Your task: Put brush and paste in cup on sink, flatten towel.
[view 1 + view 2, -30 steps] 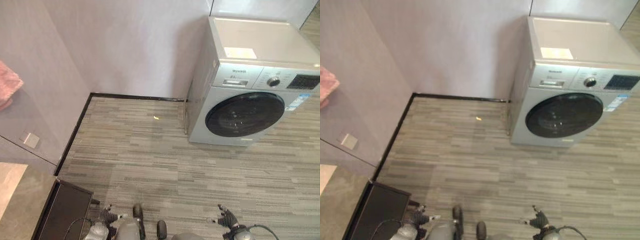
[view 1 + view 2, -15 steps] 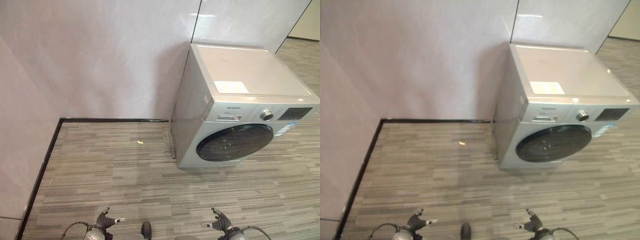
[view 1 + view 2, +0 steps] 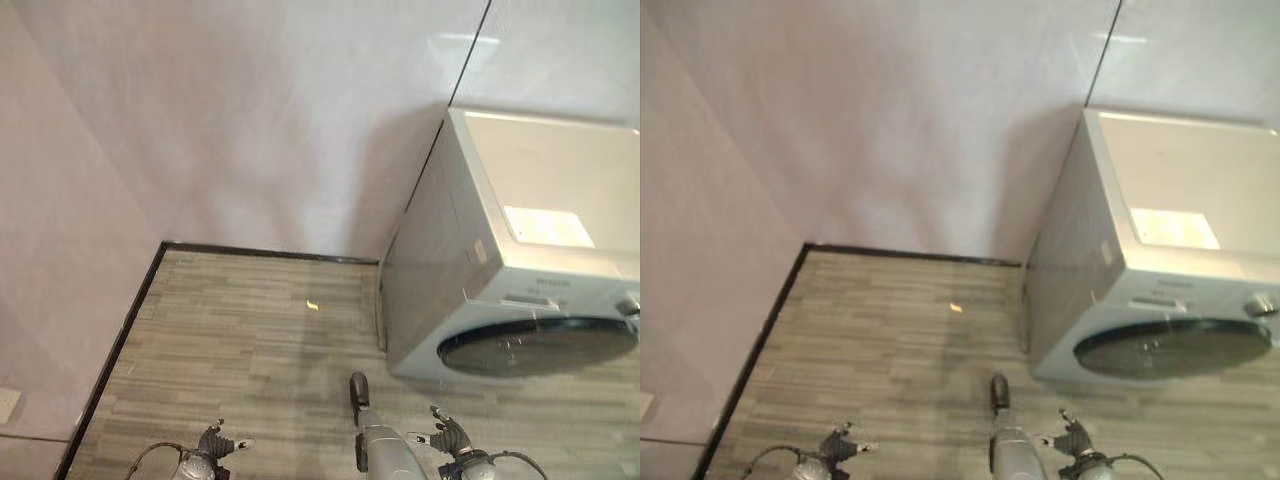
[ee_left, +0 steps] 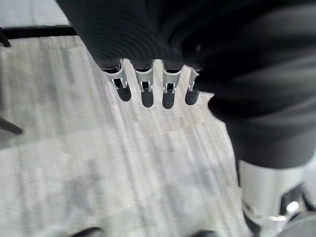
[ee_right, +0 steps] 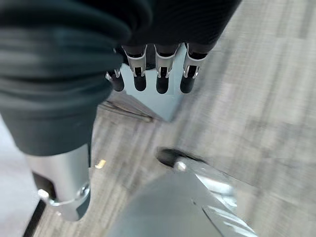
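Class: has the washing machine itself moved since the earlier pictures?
No. The washing machine stays against the wall; the whole view shifted, so the camera moved.

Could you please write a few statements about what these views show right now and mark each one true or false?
1. A washing machine stands against the wall on the robot's right. True.
2. The left hand holds a toothbrush. False: its fingers hang straight over the bare floor, holding nothing.
3. The washing machine's door stands wide open. False: the round dark door is shut.
4. The right hand is empty, fingers straight. True.
5. A small yellowish scrap lies on the floor near the wall. True.
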You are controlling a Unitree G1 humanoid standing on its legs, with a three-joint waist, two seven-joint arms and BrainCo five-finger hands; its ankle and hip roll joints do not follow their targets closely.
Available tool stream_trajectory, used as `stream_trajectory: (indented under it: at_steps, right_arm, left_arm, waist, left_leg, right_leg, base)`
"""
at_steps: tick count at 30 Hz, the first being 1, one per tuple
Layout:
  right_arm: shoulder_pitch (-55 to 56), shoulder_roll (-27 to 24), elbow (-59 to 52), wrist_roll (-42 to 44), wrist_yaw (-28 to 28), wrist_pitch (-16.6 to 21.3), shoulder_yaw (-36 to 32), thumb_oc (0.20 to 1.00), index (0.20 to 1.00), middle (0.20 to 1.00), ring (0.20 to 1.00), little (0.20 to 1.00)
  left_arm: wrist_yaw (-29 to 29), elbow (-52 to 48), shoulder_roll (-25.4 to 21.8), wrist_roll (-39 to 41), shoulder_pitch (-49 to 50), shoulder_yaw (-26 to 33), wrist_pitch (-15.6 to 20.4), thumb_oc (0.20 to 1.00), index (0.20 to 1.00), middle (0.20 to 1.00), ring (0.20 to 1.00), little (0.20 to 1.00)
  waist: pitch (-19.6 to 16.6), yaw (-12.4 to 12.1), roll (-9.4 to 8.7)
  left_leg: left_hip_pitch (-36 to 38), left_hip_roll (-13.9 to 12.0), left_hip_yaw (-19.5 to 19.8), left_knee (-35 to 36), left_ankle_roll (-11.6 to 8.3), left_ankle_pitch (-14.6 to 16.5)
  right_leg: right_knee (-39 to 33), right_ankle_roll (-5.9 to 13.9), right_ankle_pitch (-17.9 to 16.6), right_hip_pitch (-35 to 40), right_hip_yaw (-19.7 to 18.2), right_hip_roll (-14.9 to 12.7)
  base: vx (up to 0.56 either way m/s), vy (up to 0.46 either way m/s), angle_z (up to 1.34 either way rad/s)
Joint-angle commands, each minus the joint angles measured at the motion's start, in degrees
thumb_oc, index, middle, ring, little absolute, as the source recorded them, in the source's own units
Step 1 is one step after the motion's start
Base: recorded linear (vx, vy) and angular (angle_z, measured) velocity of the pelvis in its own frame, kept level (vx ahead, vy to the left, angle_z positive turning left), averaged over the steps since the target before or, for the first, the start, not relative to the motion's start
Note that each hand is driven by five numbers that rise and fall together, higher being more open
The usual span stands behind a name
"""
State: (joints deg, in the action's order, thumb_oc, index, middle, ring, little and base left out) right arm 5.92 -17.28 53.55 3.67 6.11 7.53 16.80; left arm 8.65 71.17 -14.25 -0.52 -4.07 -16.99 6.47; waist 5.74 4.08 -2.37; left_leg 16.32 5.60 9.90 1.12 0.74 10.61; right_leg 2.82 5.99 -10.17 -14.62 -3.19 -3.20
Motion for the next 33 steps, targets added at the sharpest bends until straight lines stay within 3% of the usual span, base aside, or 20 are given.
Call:
stream_trajectory:
  at_steps: [1, 5, 10, 12, 14, 15, 17, 22, 29, 33]
  right_arm:
    - [-1.22, -3.46, -1.04, 0.34, 0.09, 0.95, -0.74, 1.000, 1.000, 1.000, 1.000, 1.000]
    - [-1.39, -4.41, -0.02, 0.82, -0.55, 1.16, -0.15, 1.000, 1.000, 1.000, 1.000, 1.000]
    - [-1.03, -5.13, -1.24, 2.20, -0.40, 1.41, -0.48, 1.000, 1.000, 1.000, 1.000, 1.000]
    - [-0.49, -5.26, -1.77, 2.67, -0.31, 1.47, -0.78, 1.000, 1.000, 1.000, 1.000, 1.000]
    - [0.45, -5.14, -1.39, 2.64, 0.54, 1.44, -1.35, 1.000, 1.000, 1.000, 1.000, 1.000]
    - [0.93, -5.12, -1.05, 2.44, 0.89, 1.28, -1.62, 1.000, 1.000, 1.000, 1.000, 1.000]
    - [1.87, -5.02, -0.91, 2.38, 1.65, 1.30, -2.30, 1.000, 1.000, 1.000, 1.000, 1.000]
    - [0.02, -4.92, -1.27, 0.01, 0.62, 0.72, -0.65, 1.000, 1.000, 1.000, 1.000, 1.000]
    - [-2.93, -2.13, 2.22, 1.83, -0.52, 0.87, -0.76, 1.000, 1.000, 1.000, 1.000, 1.000]
    - [-3.97, -1.87, 2.33, 1.66, -0.90, 1.28, 0.24, 1.000, 1.000, 1.000, 1.000, 1.000]
  left_arm:
    - [0.64, -0.55, -1.07, -0.82, -1.05, 0.44, 0.89, 1.000, 1.000, 1.000, 1.000, 1.000]
    - [0.62, -0.31, -0.60, -0.40, -0.90, 0.32, 0.52, 1.000, 1.000, 1.000, 1.000, 1.000]
    - [0.83, -1.07, -0.55, 0.29, -1.82, -0.27, 0.45, 1.000, 1.000, 1.000, 1.000, 1.000]
    - [0.95, -1.59, -0.74, -0.01, -2.47, -0.83, 0.34, 1.000, 1.000, 1.000, 1.000, 1.000]
    - [1.01, -2.32, -0.58, -0.70, -3.86, -2.14, 0.26, 1.000, 1.000, 1.000, 1.000, 1.000]
    - [1.02, -2.79, -0.43, -1.00, -4.62, -2.70, 0.21, 1.000, 1.000, 1.000, 1.000, 1.000]
    - [1.17, -3.06, 0.01, -1.54, -5.66, -3.71, 0.14, 1.000, 1.000, 1.000, 1.000, 1.000]
    - [1.33, -3.23, -0.49, -1.33, -5.32, -3.82, 0.38, 1.000, 1.000, 1.000, 1.000, 1.000]
    - [0.99, -6.03, -2.36, -0.15, -2.74, -2.82, 1.56, 1.000, 1.000, 1.000, 1.000, 1.000]
    - [0.73, -9.40, -3.62, -1.00, -1.82, -3.78, 1.93, 1.000, 1.000, 1.000, 1.000, 1.000]
  waist:
    - [-0.68, 0.02, 0.78]
    - [-1.97, -0.27, 0.74]
    - [-1.84, -0.75, -0.49]
    - [-1.58, -0.29, -1.15]
    - [-1.43, 0.53, -1.41]
    - [-1.51, 0.74, -1.43]
    - [-1.75, 1.30, -0.43]
    - [-1.25, 0.37, -0.20]
    - [-1.42, -2.45, 0.04]
    - [-0.34, -3.18, 0.76]
  left_leg:
    - [-6.17, -3.82, -4.55, -3.99, -1.09, -3.46]
    - [-7.54, -6.18, -2.15, -6.74, -2.79, -4.99]
    - [-10.88, -6.69, -3.58, -12.50, -4.34, -7.50]
    - [-12.99, -7.44, -8.90, -13.44, -4.11, -7.90]
    - [-14.60, -10.54, -18.80, -7.77, -3.70, -7.84]
    - [-16.16, -11.24, -21.65, -6.13, -3.84, -7.68]
    - [-20.09, -12.63, -26.08, -2.13, -4.71, -11.88]
    - [-19.55, -10.61, -23.68, -3.61, -3.57, -10.11]
    - [-17.65, -6.65, -22.28, -4.03, 0.07, -6.89]
    - [-17.71, -5.39, -18.83, -4.26, 1.38, -6.77]
  right_leg:
    - [2.68, 2.82, 2.63, 2.82, -0.42, 1.36]
    - [3.23, 1.05, 5.50, 4.67, 3.09, 2.89]
    - [2.61, -0.31, 7.31, 7.47, 5.93, 2.81]
    - [2.34, -0.63, 7.97, 8.43, 7.77, 1.89]
    - [1.06, -0.01, 8.94, 10.19, 11.13, -0.15]
    - [0.52, 0.35, 8.98, 10.77, 12.45, -1.18]
    - [-0.23, 0.88, 9.05, 11.94, 15.42, -2.12]
    - [3.23, 2.00, 9.41, 11.48, 14.31, -4.01]
    - [7.62, 3.53, 8.70, 12.10, 12.39, -7.02]
    - [16.87, 3.59, 8.18, 9.37, 9.84, -5.59]
  base:
    - [0.23, -0.145, 0.42]
    - [0.23, -0.184, 0.24]
    - [0.15, -0.110, 0.52]
    - [0.08, -0.031, 0.40]
    - [0.02, 0.041, 0.86]
    - [0.02, 0.082, 1.02]
    - [0.08, 0.138, 1.38]
    - [0.12, 0.203, 0.14]
    - [0.11, 0.211, -0.07]
    - [0.06, 0.104, 0.26]
